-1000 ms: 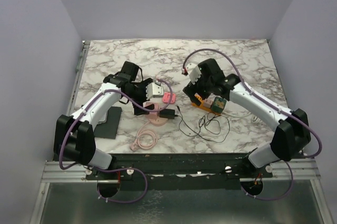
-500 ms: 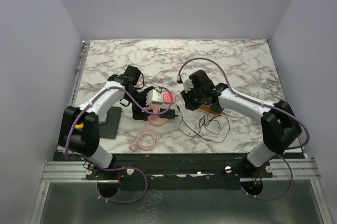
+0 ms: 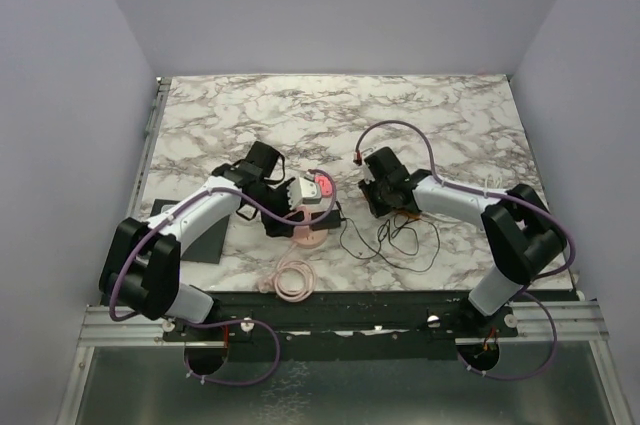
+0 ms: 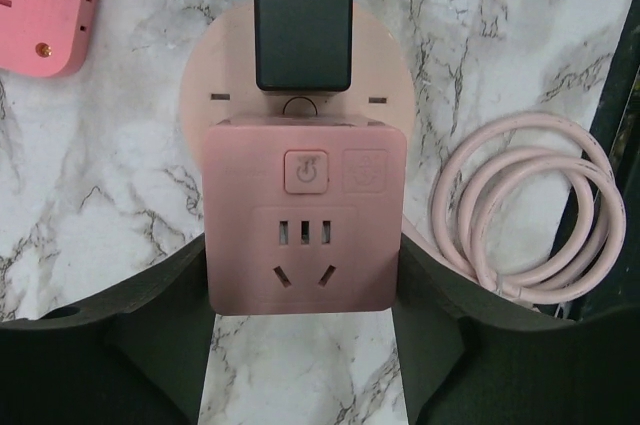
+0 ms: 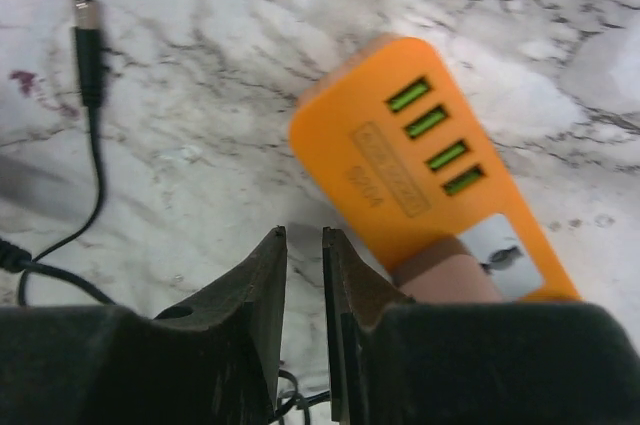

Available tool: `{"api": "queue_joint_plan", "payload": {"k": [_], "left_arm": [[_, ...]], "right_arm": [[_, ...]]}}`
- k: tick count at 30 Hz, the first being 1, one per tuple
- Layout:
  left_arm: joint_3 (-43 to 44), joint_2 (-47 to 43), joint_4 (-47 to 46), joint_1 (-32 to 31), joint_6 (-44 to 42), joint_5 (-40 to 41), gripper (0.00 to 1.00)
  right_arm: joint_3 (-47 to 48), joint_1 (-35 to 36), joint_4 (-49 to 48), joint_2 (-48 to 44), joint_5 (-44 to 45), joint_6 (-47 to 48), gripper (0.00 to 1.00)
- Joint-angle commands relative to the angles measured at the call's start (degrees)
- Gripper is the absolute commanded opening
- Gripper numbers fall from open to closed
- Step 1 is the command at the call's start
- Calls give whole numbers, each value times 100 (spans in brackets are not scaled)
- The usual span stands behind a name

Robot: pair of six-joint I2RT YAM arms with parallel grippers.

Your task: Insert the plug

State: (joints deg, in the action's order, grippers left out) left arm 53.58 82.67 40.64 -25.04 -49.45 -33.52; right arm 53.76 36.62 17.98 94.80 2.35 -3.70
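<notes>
The left arm lies low across the table (image 3: 250, 110), reaching toward 2 o'clock from its base. In the left wrist view the left pincer (image 4: 303, 265) is closed on a pink socket block (image 4: 305, 215), one dark finger (image 4: 170, 295) pressed to each side of it. The block's face is turned to the camera and shows a power button, a second embossed square beside it, three short slots and two slanted ones below them.

The socket block rests on a pale pink disc (image 4: 385, 85). At the block's 12 o'clock a black plug (image 4: 303, 15) lies on the same disc, its near end just beside the block's upper edge and not in it. A flat pink piece (image 4: 40, 5) sits at 10 o'clock of the block. A coiled pink cable (image 4: 525, 210) lies at 3 o'clock, just beside the right finger.

In the top view a loose black wire (image 3: 395, 240) loops on the table between the two arms.

The right pincer (image 5: 304, 245) is drawn in to a thin slit and holds nothing. An orange charger (image 5: 400, 175) with four green ports lies at its 1 o'clock. A black cable tip (image 5: 88, 45) lies at its 10 o'clock.
</notes>
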Motion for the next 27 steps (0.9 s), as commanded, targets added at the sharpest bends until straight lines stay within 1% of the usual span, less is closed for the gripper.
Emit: {"api": "queue_joint_plan", "payload": {"k": [1,5,7,8,10,11,13,16,18,20,21,24,27], "left_arm": [[-215,-233,-930,-416,1639,688,53],[-117,-80,-1226,-762,2482,1342,38],[19,80,-1299,-838,2875,1583,33],[87,165,-1330,-850,3070,1686,31],[191,304,-1356,-878,3376,1868,30],[203,352,-1357,-880,3498,1887,29],[109,261,-1465,-880,3647,1968,25],[-164,-79,-1526,-935,3509,1791,23],[-251,-193,-1403,-1024,3508,1653,26],[-285,-241,-1229,-1224,3460,1431,32],[-285,-261,-1171,-1376,3395,1385,34],[-293,-308,-1155,-1679,3261,989,48],[-195,-149,-1051,-1825,3089,764,63]], "right_arm": [[-94,-84,-82,-53,1151,-240,26],[-205,-194,-15,-217,1668,-344,26],[-272,-272,-5,-353,1894,-375,26],[-303,-304,-12,-416,2043,-393,29],[-355,-331,-56,-573,2266,-401,35],[-373,-339,-96,-648,2242,-350,37],[-312,-345,-106,-759,2068,-287,41],[-147,-304,-105,-797,1540,-237,42],[-70,-235,-162,-782,1234,-266,43],[39,-209,-232,-751,862,-328,43],[110,-196,-267,-721,667,-371,43],[370,-166,-337,-577,211,-477,44],[618,-164,-352,-463,87,-547,44]]}}
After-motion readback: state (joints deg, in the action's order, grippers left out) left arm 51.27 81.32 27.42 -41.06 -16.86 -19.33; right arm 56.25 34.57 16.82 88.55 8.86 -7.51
